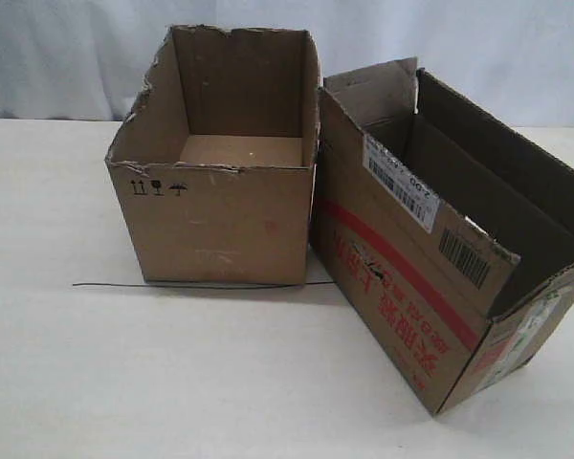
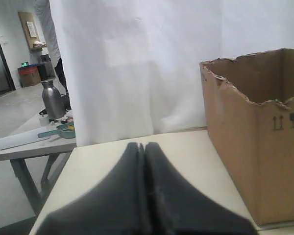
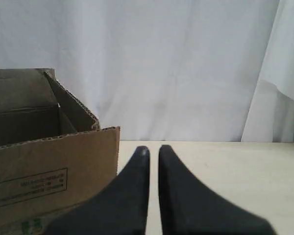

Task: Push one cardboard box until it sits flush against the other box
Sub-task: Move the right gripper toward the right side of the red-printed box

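Note:
The cardboard box, long with a red stripe, red print and white barcode labels, stands at the right, turned at an angle. The other box, plain with a ragged torn rim, stands left of it. Their near corners meet or nearly meet, and a wedge-shaped gap opens between them toward the front. Neither gripper shows in the exterior view. My left gripper is shut and empty, well above the table, with the plain box to one side. My right gripper holds nothing, only a thin slit between its fingers, beside the printed carton.
A thin dark wire lies on the pale table along the plain carton's front foot. A white curtain hangs behind. Off the table, the left wrist view shows a side table with a metal bottle.

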You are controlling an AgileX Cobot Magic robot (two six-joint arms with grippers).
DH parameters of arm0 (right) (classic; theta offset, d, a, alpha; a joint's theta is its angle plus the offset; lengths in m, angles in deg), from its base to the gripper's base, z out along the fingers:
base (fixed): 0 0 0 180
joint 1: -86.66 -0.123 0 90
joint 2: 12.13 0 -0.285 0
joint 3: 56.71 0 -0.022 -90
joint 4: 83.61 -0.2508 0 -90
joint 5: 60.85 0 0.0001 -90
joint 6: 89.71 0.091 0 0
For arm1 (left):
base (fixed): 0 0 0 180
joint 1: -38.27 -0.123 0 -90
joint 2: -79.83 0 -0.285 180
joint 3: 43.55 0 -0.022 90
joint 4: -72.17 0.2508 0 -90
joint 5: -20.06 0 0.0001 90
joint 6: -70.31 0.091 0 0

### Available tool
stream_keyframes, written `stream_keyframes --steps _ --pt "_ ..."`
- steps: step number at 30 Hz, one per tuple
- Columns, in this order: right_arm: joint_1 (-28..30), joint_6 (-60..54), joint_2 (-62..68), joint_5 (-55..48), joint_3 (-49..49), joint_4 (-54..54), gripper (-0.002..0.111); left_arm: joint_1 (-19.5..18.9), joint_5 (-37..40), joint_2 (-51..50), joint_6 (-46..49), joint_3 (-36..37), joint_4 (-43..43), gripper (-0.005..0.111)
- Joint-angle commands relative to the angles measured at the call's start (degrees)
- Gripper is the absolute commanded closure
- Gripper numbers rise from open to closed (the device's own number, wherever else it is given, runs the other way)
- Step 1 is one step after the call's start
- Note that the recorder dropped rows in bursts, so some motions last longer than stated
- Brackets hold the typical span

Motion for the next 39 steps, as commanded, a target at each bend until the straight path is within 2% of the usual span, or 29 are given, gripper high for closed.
stream_keyframes --steps 1,5,7,11,18,21,27,30,33,37,39 --pt "0.16 0.48 -0.24 2.56 0.25 0.01 0.103 -0.07 -0.33 0.14 -0.19 0.17 0.08 0.107" --pt "0.16 2.89 -0.24 9.66 0.25 -14.11 0.103 -0.07 -0.33 0.14 -0.19 0.17 0.08 0.107" --pt "0.16 3.3 -0.24 8.89 0.25 -25.0 0.103 -0.07 -0.33 0.14 -0.19 0.17 0.08 0.107" --pt "0.16 -2.06 -0.24 4.04 -0.18 -25.44 0.103 -0.07 -0.33 0.14 -0.19 0.17 0.08 0.107" --pt "0.16 -2.99 15.58 -2.6 -15.35 -26.25 0.103 -0.07 -0.27 0.14 -0.19 0.17 -0.01 0.107" --pt "0.16 -7.08 23.1 -13.05 -25.61 -25.67 0.103 -0.07 -0.27 0.14 -0.19 0.17 -0.01 0.107" --pt "0.16 -5.09 38.4 -50.43 -52.75 -9.41 0.103 -0.07 -0.27 0.14 -0.19 0.17 -0.01 0.107" --pt "0.16 -7.46 45.61 -66.59 -60.45 -6.84 0.103 -0.07 -0.27 0.14 -0.19 0.17 -0.01 0.107" --pt "-0.07 -8.39 49.48 -66.59 -61.16 -10.14 0.103 -0.07 -0.27 0.14 -0.19 0.17 -0.01 0.107" --pt "-0.34 -13.38 53.07 -66.59 -55.27 -17.74 0.103 -0.07 -0.27 0.14 -0.19 0.17 -0.01 0.107" --pt "-2.5 -13.39 54.35 -66.59 -52.08 -17.46 0.103 -0.07 -0.27 0.14 -0.19 0.17 -0.01 0.107"
